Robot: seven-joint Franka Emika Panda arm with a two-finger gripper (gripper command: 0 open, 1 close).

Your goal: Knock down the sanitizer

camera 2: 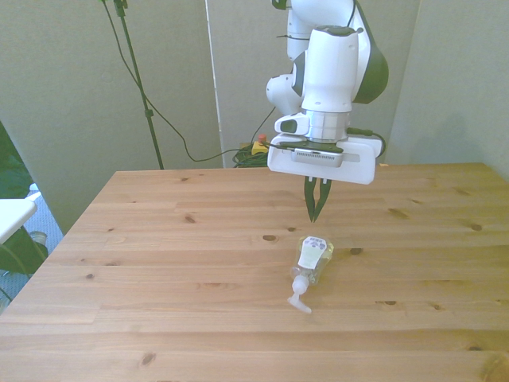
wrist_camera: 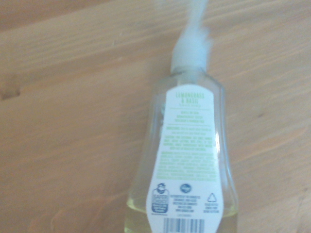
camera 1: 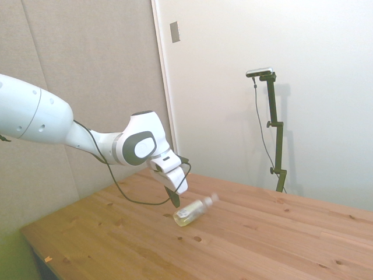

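The sanitizer (camera 1: 193, 212) (camera 2: 309, 259) is a small clear bottle with yellowish liquid, a white label and a white pump cap. It is tipped over on the wooden table (camera 2: 159, 239), its cap blurred and pointing toward the front view's near edge. The wrist view shows the sanitizer (wrist_camera: 187, 165) from close, label side up. My gripper (camera 2: 316, 216) (camera 1: 175, 204) hangs just behind the bottle's base, a little above the wood. Its dark fingers are shut with nothing between them.
A black cable (camera 1: 125, 189) loops from the arm's wrist down over the table. Cables and a small red and yellow object (camera 2: 259, 146) lie beyond the table's far edge. A white ledge (camera 2: 12, 215) stands at the front view's left.
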